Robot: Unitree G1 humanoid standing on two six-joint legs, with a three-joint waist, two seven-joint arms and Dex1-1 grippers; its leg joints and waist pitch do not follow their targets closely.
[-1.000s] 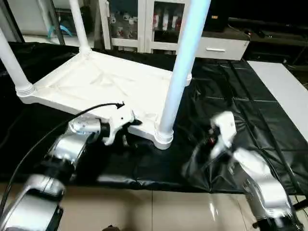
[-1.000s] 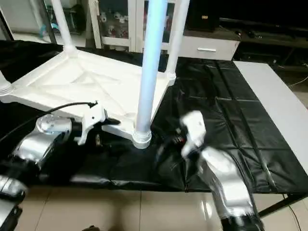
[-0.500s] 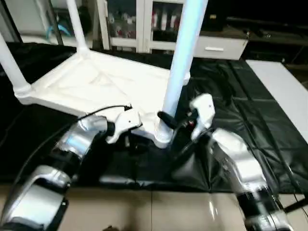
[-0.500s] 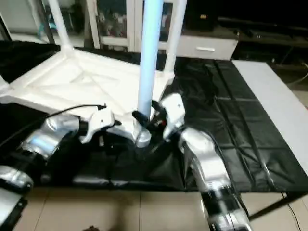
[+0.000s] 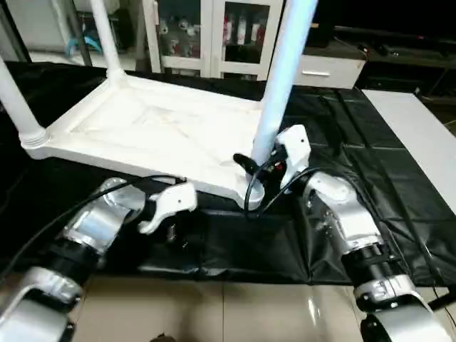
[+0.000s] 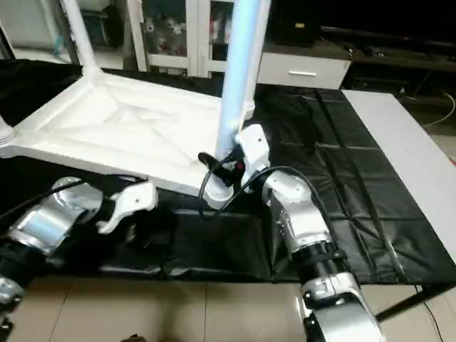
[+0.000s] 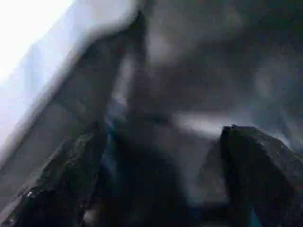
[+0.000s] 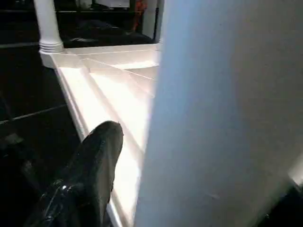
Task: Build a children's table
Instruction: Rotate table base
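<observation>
Covering most of the scene, a large worktable draped in crinkled black sheeting [image 5: 335, 128] holds everything else, with a bare grey stretch of its top [image 5: 420, 135] at three o'clock. A white glass-fronted cabinet [image 5: 214, 35] and a low white drawer unit [image 5: 328, 68] stand behind it at twelve o'clock, and pale floor tiles [image 5: 214, 313] run along six o'clock.

On the sheeting, from nine o'clock to the centre, lies the white plastic square tabletop [image 5: 157, 128], upside down, its ribbed X-braced underside facing up. Long white tubular legs stand upright in its round corner sockets: the nearest leg [image 5: 281, 68] rises at the centre and cuts off the view of the cabinet behind it; another leg [image 5: 14, 100] stands at nine o'clock, a third [image 5: 103, 35] at eleven o'clock.

The right gripper [image 5: 258, 160] has its two black fingers set on either side of the nearest leg, low down by the corner socket [image 5: 249, 191]; one finger [image 8: 90, 175] lies against the tube, so it appears to be grasping the leg. A black cable loops in front of the socket.

The left gripper [image 5: 174, 231] hangs at seven o'clock, just in front of the tabletop's near edge, fingers spread wide and holding nothing.
</observation>
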